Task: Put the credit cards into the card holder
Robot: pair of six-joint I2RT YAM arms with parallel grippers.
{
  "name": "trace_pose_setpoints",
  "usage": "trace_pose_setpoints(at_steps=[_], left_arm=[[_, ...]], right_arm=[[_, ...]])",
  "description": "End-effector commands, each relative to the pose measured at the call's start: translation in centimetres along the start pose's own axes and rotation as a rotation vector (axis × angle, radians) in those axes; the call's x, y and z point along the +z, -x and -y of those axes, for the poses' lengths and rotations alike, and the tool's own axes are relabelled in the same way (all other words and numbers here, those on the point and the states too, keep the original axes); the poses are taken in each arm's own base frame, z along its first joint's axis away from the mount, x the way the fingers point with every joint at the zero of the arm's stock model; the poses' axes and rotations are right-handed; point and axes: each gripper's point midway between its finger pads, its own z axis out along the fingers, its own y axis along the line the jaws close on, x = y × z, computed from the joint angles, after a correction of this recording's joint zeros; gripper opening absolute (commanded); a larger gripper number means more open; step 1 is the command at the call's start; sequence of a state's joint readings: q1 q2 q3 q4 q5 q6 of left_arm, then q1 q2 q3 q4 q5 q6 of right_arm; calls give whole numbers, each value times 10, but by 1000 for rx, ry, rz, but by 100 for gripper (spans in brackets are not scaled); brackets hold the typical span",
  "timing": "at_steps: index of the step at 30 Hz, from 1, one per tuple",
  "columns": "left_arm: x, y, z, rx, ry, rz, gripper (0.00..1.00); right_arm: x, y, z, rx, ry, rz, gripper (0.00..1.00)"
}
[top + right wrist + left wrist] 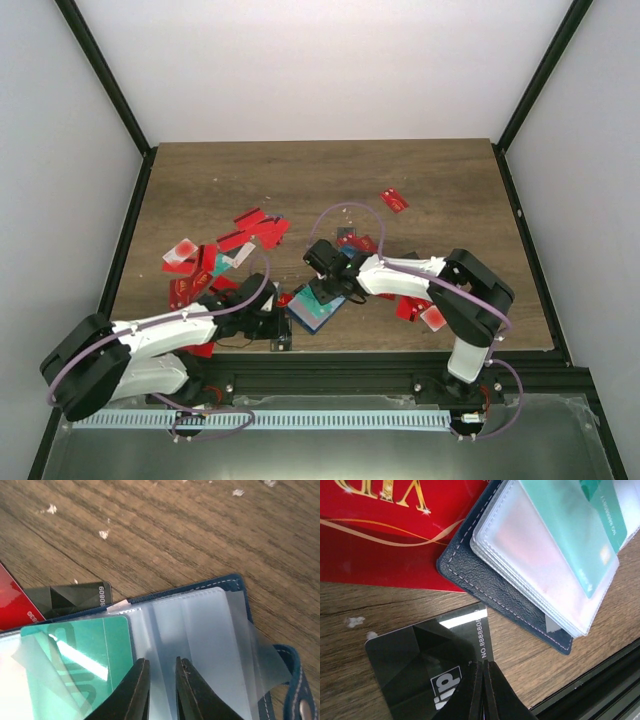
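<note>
The card holder (312,312) lies open near the table's front edge, its navy cover (470,575) (235,582) under clear sleeves (200,630). A teal card (75,650) (570,525) sits in one sleeve. My right gripper (332,290) (162,662) rests on the clear sleeves just right of the teal card, jaws a narrow gap apart with sleeve plastic showing between them. My left gripper (283,330) (484,664) is shut, its tips at the edge of a black card (420,650) (70,597) lying flat beside the holder. A red card (380,535) lies against the holder's corner.
Red cards lie scattered behind the holder (260,228), at the left (190,275), far right (395,200) and under the right arm (412,305). The black front rail (350,352) runs just beyond the holder and shows in the left wrist view (600,680).
</note>
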State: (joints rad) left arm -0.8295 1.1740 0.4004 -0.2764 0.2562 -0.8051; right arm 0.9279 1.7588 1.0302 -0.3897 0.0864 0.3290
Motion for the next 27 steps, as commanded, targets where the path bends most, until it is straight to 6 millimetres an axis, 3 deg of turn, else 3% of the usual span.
trace_pose_setpoints(at_steps=[1, 8, 27], left_arm=[[5, 3, 5, 7, -18, 5, 4], [12, 5, 3, 5, -5, 2, 4], [20, 9, -4, 3, 31, 12, 4]], right_arm=[[9, -8, 3, -66, -9, -12, 17], [11, -18, 0, -120, 7, -24, 17], [0, -26, -41, -90, 254, -11, 17]])
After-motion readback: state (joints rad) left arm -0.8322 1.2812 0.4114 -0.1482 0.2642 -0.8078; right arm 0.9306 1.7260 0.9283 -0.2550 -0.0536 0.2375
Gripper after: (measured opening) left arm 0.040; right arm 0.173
